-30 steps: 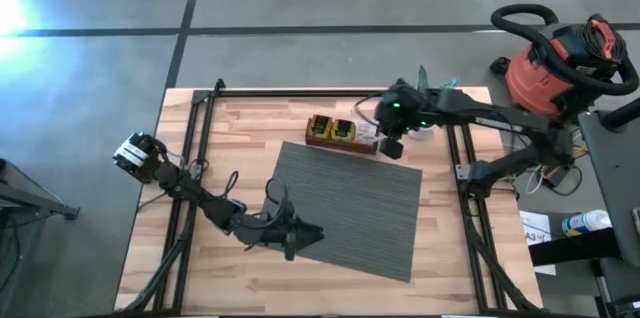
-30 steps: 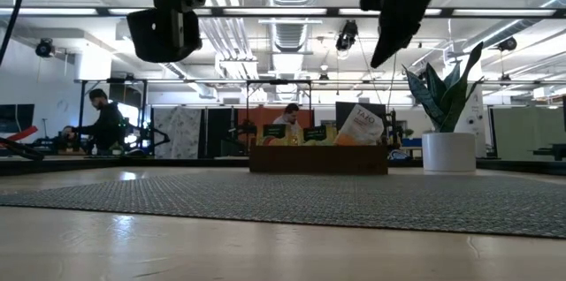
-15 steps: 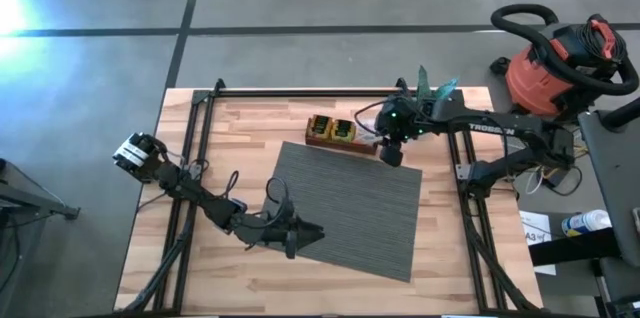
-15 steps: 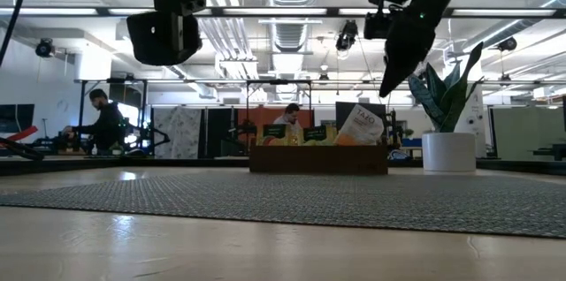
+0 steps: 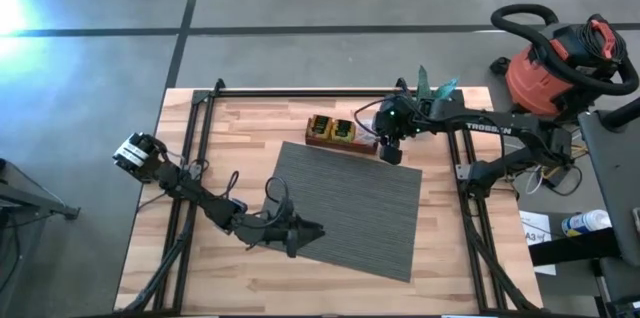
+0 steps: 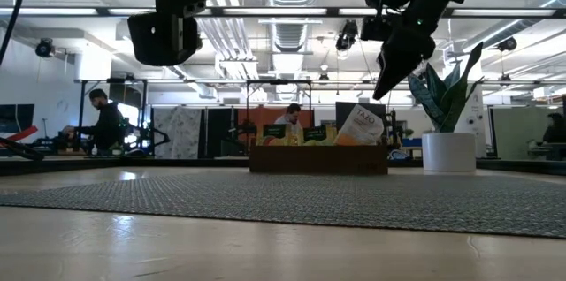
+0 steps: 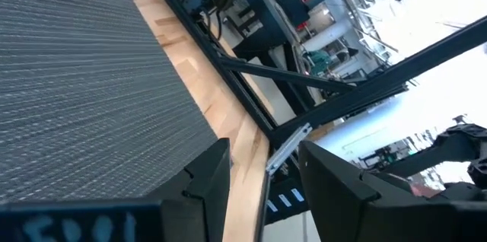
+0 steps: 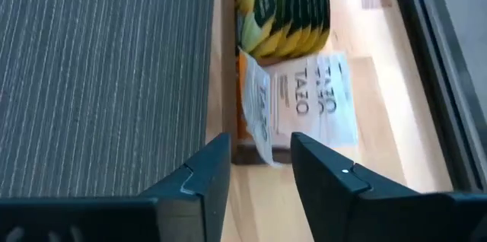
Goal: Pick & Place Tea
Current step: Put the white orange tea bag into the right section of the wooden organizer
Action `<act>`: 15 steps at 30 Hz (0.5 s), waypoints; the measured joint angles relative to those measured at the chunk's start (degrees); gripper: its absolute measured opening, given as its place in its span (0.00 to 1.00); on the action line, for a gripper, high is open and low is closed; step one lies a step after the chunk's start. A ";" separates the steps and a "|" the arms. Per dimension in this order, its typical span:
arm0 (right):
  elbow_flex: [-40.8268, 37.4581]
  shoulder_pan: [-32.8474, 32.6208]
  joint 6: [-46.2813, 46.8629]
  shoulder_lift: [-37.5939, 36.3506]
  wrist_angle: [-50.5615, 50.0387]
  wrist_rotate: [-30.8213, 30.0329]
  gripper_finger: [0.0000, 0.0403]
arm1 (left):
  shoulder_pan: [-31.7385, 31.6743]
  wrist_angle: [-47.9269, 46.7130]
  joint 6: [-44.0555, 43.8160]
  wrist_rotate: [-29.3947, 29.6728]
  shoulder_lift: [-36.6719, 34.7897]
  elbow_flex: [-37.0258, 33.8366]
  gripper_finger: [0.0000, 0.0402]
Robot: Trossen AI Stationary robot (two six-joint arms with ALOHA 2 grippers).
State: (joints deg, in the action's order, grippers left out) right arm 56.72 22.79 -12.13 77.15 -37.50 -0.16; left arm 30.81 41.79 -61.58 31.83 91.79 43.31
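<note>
Two dark fingers of the right gripper (image 8: 255,177) stand apart with nothing between them; we see them poised over the near end of the wooden tray (image 5: 343,142), touching neither it nor its contents; from above, this gripper (image 5: 391,151) hangs just beside the tray's right end, at the back corner of the grey mat (image 5: 350,208).

The tea sachets (image 8: 288,10) sit upright in the tray, packed in a yellow and dark bundle; a white sachet (image 8: 321,103) printed with dark letters leans outward at the tray's end nearest the gripper, and another white one (image 8: 257,109) stands on edge beside it, closest to the mat. In the low view the white sachet (image 6: 360,125) tilts up above the tray's rim.

The left gripper (image 5: 293,237) waits over the mat's front left edge, well apart from the tray; its fingers (image 7: 204,189) are parted and hold nothing.

To the right of the tray stands a white pot with a plant (image 6: 445,151); a red shop vacuum (image 5: 565,63) sits on the floor beyond the table (image 5: 240,128); people (image 6: 104,122) show in the room far behind.
</note>
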 joint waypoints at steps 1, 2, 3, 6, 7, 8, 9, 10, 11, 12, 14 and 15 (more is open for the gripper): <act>-0.64 0.13 -0.28 -0.01 1.10 0.03 0.33 | 0.00 -0.34 0.02 0.34 0.00 -0.04 0.38; -1.28 0.25 -0.29 -0.01 2.67 0.06 0.33 | -0.02 -0.44 0.02 0.67 0.00 -0.13 0.38; -1.90 0.36 -0.29 0.01 4.47 0.02 0.34 | -0.04 -0.54 0.02 1.01 0.00 -0.19 0.38; -2.80 1.04 -0.12 0.01 8.26 -0.09 0.35 | -0.09 -0.85 0.02 1.31 0.00 -0.33 0.38; -2.88 1.29 -0.14 0.01 8.84 -0.09 0.35 | -0.09 -0.86 0.02 1.31 0.00 -0.33 0.38; -2.99 1.55 -0.35 0.11 8.96 -0.09 0.35 | -0.09 -0.84 0.04 1.31 0.00 -0.33 0.38; -3.05 1.79 -0.67 0.40 8.96 -0.05 0.36 | -0.09 -0.84 0.03 1.31 0.00 -0.33 0.38; -3.08 2.05 -0.70 0.73 8.95 0.02 0.36 | -0.09 -0.85 0.04 1.31 0.00 -0.33 0.38; -3.16 2.28 -0.65 1.10 8.71 0.05 0.36 | -0.09 -0.91 0.04 1.31 0.00 -0.34 0.38; -3.18 2.44 -0.58 1.60 8.50 0.17 0.36 | -0.10 -1.08 0.04 1.31 0.00 -0.35 0.38; -3.18 2.42 -0.58 2.87 8.82 0.22 0.35 | -0.13 -1.45 0.04 1.31 0.00 -0.35 0.38; -3.18 2.42 -0.58 3.60 8.71 0.26 0.35 | -0.20 -1.63 0.04 1.31 0.00 -0.35 0.38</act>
State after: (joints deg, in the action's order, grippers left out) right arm 53.54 25.21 -12.71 80.75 -28.80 0.10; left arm 30.61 40.16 -61.54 33.15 91.79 42.96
